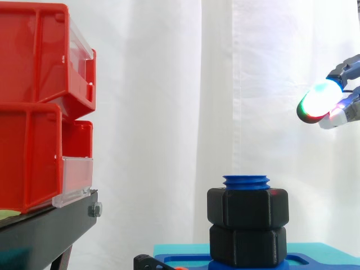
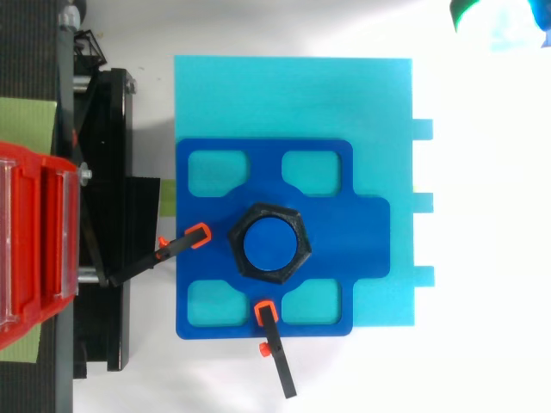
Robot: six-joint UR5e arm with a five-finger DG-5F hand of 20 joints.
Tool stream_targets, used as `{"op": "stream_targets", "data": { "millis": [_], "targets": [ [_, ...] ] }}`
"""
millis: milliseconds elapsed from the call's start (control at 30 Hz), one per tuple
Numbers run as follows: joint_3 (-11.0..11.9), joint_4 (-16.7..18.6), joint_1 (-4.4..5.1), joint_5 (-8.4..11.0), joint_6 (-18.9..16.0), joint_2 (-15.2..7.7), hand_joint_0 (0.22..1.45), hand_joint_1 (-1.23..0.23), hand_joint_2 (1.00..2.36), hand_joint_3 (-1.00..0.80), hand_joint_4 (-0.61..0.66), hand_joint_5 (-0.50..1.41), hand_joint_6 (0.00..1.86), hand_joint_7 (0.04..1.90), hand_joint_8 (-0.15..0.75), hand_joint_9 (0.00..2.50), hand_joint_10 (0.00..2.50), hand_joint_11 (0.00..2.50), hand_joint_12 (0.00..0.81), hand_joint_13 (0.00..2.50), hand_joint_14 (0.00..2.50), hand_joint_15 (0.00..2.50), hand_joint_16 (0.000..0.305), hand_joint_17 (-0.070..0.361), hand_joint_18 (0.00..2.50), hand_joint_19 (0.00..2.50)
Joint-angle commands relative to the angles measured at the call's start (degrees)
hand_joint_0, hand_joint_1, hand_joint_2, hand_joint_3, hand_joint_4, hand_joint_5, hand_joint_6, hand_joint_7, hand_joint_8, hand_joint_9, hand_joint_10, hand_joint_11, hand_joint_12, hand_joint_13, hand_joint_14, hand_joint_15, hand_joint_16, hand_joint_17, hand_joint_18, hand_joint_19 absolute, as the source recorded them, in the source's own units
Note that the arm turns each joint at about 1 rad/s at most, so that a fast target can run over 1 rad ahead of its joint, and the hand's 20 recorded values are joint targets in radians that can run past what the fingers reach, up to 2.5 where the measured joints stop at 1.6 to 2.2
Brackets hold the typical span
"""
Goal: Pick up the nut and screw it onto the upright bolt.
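A blue threaded bolt [image 1: 246, 181] stands upright on a dark blue fixture plate [image 2: 362, 232]. Two black hexagonal nuts sit on it, stacked one on the other: the upper nut [image 1: 247, 207] just under the bolt's top threads, the lower nut [image 1: 247, 244] at the base. From above, the top nut [image 2: 297, 228] rings the bolt's blue end [image 2: 269, 243]. My hand [image 1: 320, 101] hovers up and to the right of the bolt, well clear of it, with glowing pads pointing left and nothing between them. In the top view the hand [image 2: 499, 17] is at the upper right corner.
The fixture plate lies on a cyan base [image 2: 293, 95] and is held by two black clamps with orange tips [image 2: 198, 237] [image 2: 265, 311]. Red bins [image 1: 34, 112] stacked on a black stand [image 1: 45, 225] occupy the left side.
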State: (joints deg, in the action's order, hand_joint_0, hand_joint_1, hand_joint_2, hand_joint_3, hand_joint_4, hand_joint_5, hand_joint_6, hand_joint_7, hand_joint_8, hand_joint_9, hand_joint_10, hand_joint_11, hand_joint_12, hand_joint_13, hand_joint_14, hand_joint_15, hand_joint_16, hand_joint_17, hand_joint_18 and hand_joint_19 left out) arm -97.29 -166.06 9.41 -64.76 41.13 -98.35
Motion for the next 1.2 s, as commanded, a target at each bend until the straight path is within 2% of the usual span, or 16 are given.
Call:
{"op": "stream_targets", "data": {
  "millis": [0, 67, 100, 133, 167, 300, 1000, 1167],
  "targets": [
    [0.0, 0.0, 0.17, 0.60, -1.8, 0.0, 0.43, -0.49, 1.00, -0.50, 0.11, -0.25, 0.50, 0.62, 0.212, 0.15, 0.00, 0.00, 0.360, 0.00, 0.00, 0.00, 0.057, 0.128, 0.00, 0.00],
    [0.0, -0.2, 0.35, 2.01, -4.4, 0.0, 0.35, -0.50, 1.00, -0.50, 0.13, -0.26, 0.50, 0.63, 0.242, 0.11, 0.00, 0.00, 0.400, 0.00, 0.00, 0.00, 0.065, 0.146, 0.00, 0.00],
    [-0.1, -0.5, 0.52, 3.41, -7.7, 0.0, 0.34, -0.47, 1.00, -0.50, 0.12, -0.26, 0.50, 0.64, 0.236, 0.07, 0.00, 0.00, 0.400, 0.00, 0.00, 0.00, 0.065, 0.147, 0.00, 0.00],
    [0.0, -0.6, 0.52, 3.68, -8.6, 0.0, 0.34, -0.47, 1.00, -0.50, 0.12, -0.27, 0.50, 0.64, 0.237, 0.06, 0.00, 0.00, 0.403, 0.00, 0.00, 0.00, 0.066, 0.148, 0.00, 0.00],
    [0.0, -0.8, 0.61, 4.73, -12.0, 0.0, 0.34, -0.47, 1.00, -0.50, 0.12, -0.27, 0.50, 0.64, 0.236, 0.05, 0.00, 0.00, 0.403, 0.00, 0.00, 0.00, 0.066, 0.148, 0.00, 0.00],
    [0.0, -0.9, 0.96, 5.17, -15.8, 0.0, 0.34, -0.40, 1.00, -0.50, 0.12, -0.27, 0.50, 0.64, 0.237, 0.01, 0.00, 0.00, 0.401, 0.00, 0.00, 0.00, 0.065, 0.146, 0.00, 0.00],
    [0.0, -1.1, 1.05, 4.91, -15.7, 0.0, 0.40, -0.38, 1.00, -0.50, 0.08, -0.27, 0.50, 0.62, 0.215, 0.00, 0.00, 0.00, 0.379, 0.00, 0.00, 0.00, 0.059, 0.134, 0.00, 0.00],
    [-0.1, -1.1, 1.14, 4.91, -15.7, 0.0, 0.40, -0.38, 1.00, -0.50, 0.11, -0.26, 0.50, 0.62, 0.220, 0.00, 0.00, 0.00, 0.379, 0.00, 0.00, 0.00, 0.059, 0.133, 0.00, 0.00]
  ]
}}
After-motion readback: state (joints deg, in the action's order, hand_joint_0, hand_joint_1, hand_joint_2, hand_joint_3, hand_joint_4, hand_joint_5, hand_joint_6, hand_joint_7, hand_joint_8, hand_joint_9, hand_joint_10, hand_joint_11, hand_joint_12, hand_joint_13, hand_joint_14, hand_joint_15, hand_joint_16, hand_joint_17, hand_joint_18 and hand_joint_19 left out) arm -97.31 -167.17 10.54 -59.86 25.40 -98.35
